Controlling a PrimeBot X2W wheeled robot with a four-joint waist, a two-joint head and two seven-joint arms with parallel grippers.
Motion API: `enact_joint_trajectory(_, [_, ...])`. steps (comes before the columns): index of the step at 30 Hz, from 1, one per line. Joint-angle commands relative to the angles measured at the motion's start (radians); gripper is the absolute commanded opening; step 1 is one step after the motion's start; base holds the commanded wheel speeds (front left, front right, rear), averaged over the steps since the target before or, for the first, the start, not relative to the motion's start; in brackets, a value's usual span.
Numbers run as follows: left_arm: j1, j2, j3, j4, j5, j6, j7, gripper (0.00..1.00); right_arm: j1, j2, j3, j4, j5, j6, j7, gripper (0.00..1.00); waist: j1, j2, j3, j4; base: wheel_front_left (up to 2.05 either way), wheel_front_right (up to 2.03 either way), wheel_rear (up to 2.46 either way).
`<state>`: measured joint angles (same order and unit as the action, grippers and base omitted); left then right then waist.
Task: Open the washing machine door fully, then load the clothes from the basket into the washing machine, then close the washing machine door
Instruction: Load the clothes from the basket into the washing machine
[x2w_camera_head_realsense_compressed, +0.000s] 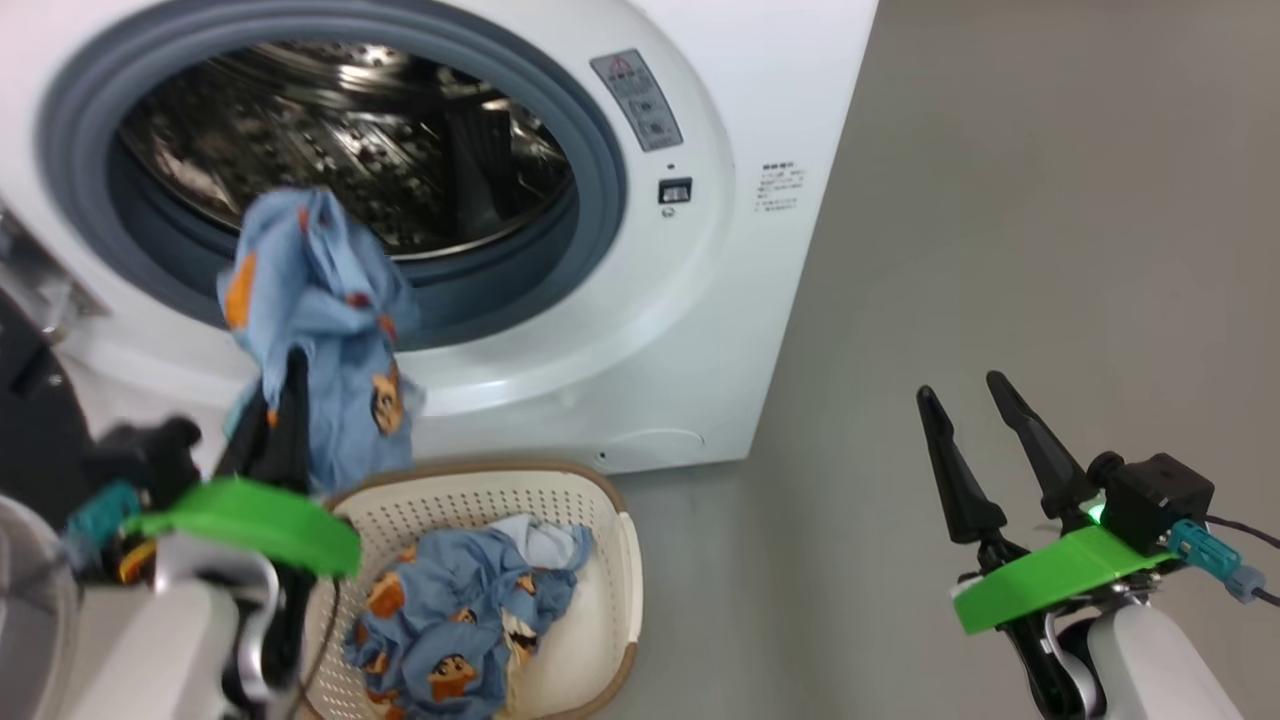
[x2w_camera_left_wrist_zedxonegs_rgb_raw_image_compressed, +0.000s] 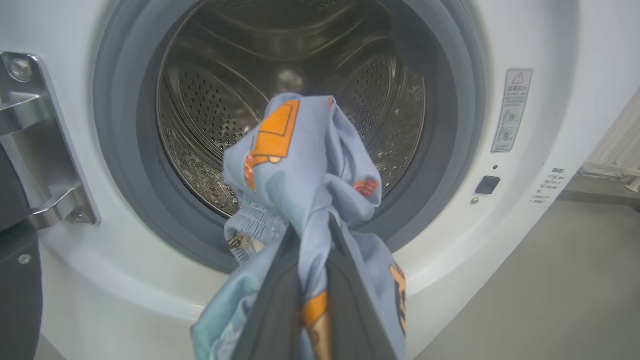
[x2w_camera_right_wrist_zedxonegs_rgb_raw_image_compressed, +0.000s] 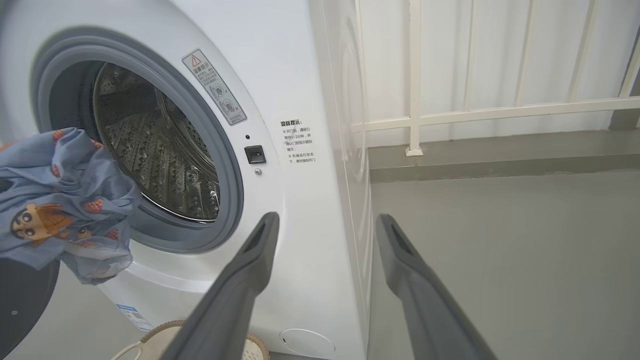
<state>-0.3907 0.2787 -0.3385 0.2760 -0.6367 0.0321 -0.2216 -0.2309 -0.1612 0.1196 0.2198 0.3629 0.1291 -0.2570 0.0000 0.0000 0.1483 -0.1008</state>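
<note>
The white washing machine stands with its steel drum exposed. Its black door is swung out to the left. My left gripper is shut on a light blue piece of the clothes, holding it up just in front of the drum's lower rim. From the left wrist, that gripper pinches the blue fabric before the opening. More clothes lie in the cream basket on the floor below. My right gripper stands open and holds nothing, to the right over bare floor.
Grey floor spreads to the machine's right. A metal door hinge sits left of the opening. In the right wrist view a white railing runs behind the machine, beyond my open right gripper.
</note>
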Motion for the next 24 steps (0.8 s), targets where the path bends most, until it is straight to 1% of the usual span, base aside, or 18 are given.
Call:
enact_joint_trajectory(1, [-0.072,0.026,0.037,0.007,0.010,-0.008,0.000,0.00,-0.035,0.004,0.024,-0.032,-0.008,0.002,-0.005,1.00,0.0000,0.0000,0.041,-0.028,0.00,0.00,0.00])
enact_joint_trajectory(9, [-0.318,0.033,0.037,0.200,0.031,-0.054,-0.006,0.00,-0.077,0.040,0.011,-0.061,-0.020,0.002,-0.005,1.00,0.0000,0.0000,0.179,-0.085,0.00,0.00,0.00])
enact_joint_trajectory(15, [-0.493,0.052,0.044,0.321,0.059,-0.071,-0.017,0.00,-0.111,0.065,0.004,-0.084,-0.029,0.002,-0.005,1.00,0.0000,0.0000,0.279,-0.130,0.00,0.00,0.00])
enact_joint_trajectory(16, [-0.493,0.052,0.044,0.321,0.059,-0.071,-0.017,0.00,-0.111,0.065,0.004,-0.084,-0.029,0.002,-0.005,1.00,0.0000,0.0000,0.279,-0.130,0.00,0.00,0.00])
enact_joint_trajectory(18, [-0.550,0.058,0.047,0.365,0.067,-0.077,-0.021,0.00,-0.123,0.073,0.005,-0.090,-0.031,0.002,-0.005,1.00,0.0000,0.0000,0.312,-0.145,0.00,0.00,0.00])
enact_joint_trajectory(24, [-0.704,0.071,0.052,0.488,0.085,-0.106,-0.033,0.00,-0.154,0.092,0.004,-0.106,-0.034,0.002,-0.005,1.00,0.0000,0.0000,0.404,-0.188,0.00,0.00,0.00])
